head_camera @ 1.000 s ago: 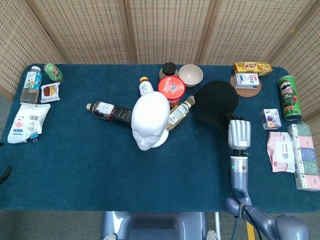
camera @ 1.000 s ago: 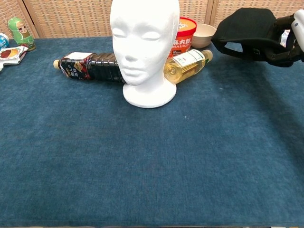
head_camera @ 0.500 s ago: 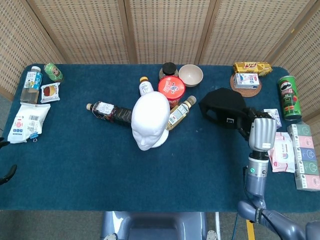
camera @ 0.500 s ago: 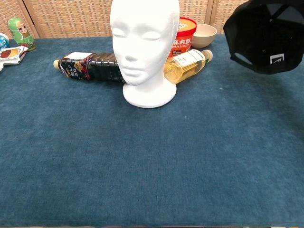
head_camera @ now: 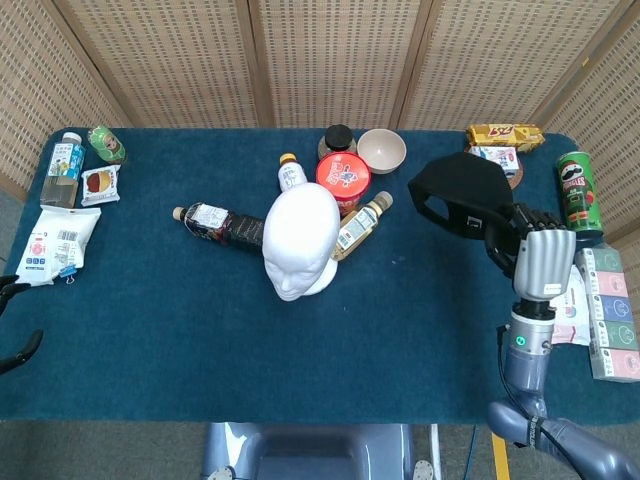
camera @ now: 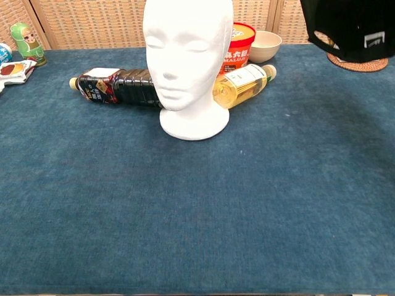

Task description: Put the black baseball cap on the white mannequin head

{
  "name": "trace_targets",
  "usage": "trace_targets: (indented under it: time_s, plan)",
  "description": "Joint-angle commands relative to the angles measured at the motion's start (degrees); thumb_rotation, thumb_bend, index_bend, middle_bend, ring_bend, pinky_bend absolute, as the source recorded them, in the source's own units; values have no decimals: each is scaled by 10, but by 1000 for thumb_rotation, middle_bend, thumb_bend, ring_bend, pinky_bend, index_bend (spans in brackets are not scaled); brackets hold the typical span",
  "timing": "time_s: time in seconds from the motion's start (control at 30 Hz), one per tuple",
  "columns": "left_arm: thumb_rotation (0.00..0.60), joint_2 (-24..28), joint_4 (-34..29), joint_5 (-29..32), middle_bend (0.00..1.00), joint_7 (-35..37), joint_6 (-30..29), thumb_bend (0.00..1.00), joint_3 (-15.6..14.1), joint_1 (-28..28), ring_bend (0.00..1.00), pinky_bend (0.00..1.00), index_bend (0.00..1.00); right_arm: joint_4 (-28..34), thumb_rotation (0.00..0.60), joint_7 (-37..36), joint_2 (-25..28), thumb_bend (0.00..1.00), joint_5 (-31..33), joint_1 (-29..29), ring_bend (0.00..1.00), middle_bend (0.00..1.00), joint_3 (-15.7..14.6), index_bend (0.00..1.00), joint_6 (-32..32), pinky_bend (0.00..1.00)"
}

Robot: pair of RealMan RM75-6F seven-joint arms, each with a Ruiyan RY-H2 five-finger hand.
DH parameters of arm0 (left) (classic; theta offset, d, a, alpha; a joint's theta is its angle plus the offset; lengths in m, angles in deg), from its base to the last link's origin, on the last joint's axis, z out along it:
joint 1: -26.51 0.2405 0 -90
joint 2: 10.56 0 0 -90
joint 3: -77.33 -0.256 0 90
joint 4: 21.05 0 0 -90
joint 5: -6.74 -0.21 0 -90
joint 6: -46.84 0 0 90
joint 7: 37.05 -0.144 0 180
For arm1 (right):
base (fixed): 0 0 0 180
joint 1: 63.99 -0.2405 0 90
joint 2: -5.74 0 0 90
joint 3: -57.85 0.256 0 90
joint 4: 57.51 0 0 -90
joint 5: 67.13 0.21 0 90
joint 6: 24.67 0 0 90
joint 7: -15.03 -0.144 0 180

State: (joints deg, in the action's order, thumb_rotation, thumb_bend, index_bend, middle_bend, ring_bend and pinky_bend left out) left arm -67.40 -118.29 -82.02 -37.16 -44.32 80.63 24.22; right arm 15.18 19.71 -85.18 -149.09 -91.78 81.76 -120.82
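The white mannequin head (head_camera: 300, 240) stands upright mid-table, face toward me, and fills the upper middle of the chest view (camera: 187, 61). The black baseball cap (head_camera: 462, 190) hangs in the air to its right, above the table, its open underside partly showing. My right hand (head_camera: 545, 262) grips the cap at its near right edge, fingers curled into it. In the chest view only the cap (camera: 352, 28) shows, at the top right corner; the hand is out of frame there. Two dark fingertips of my left hand (head_camera: 12, 318) show at the left edge, spread apart and holding nothing.
A dark bottle (head_camera: 220, 222) and a yellow bottle (head_camera: 358, 226) lie against the mannequin's base, with a red tub (head_camera: 343, 177) and a bowl (head_camera: 381, 150) behind. A green can (head_camera: 577, 195), boxes (head_camera: 610, 310) and a tissue pack (head_camera: 570, 300) line the right edge. Snacks (head_camera: 55, 245) sit left.
My right hand has lifted the cap off the table and carried it up and to the right. In the chest view the cap rose to the top right corner.
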Motion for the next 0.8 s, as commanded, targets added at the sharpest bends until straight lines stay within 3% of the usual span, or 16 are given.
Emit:
trace_targets:
  time_s: [0.03,0.47,0.8]
  plan:
    - [539,-1,-1,1,200,-2,0,288,-1,1,165,239,217,6,600,-5,0,644,-6,-10,684,647,5,814,1,636]
    - [537,-12,14,15,200,3,-1,287,-9,14,165,239,217,8,600,-11,-30,644,-27,-86,687,650,31,814,26,637]
    - [537,-23,42,34,200,23,9,288,-11,20,166,239,217,-38,600,-3,-67,643,-30,-161,691,650,51,814,61,637]
